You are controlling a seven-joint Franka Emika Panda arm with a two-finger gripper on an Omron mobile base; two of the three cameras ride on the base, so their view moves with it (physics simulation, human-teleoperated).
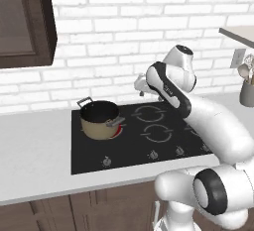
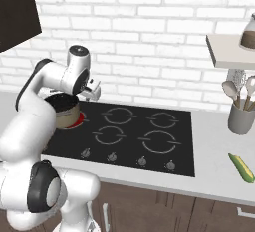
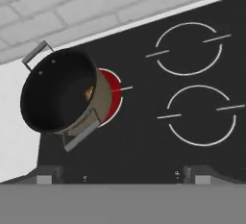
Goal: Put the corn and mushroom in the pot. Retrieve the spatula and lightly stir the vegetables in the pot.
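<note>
The tan-gold pot (image 1: 100,120) stands on the left burner, which glows red, and its dark inside faces the hand view (image 3: 60,91). A small brownish thing (image 3: 88,92) lies inside it, perhaps the mushroom. My arm partly hides the pot (image 2: 64,110) in the right base view. The gripper (image 1: 141,84) (image 2: 92,90) hangs open and empty above the hob, to the right of the pot, its fingertips (image 3: 45,177) wide apart. The corn (image 2: 242,168) lies on the counter at the far right. Utensils stand in a grey cup (image 2: 241,118); I cannot tell which is the spatula.
The black hob (image 2: 149,141) has knobs along its front edge. A white brick wall runs behind it. A shelf (image 2: 229,52) with a jar (image 2: 249,34) hangs over the grey cup (image 1: 246,92). A dark cabinet (image 1: 25,22) hangs at the upper left.
</note>
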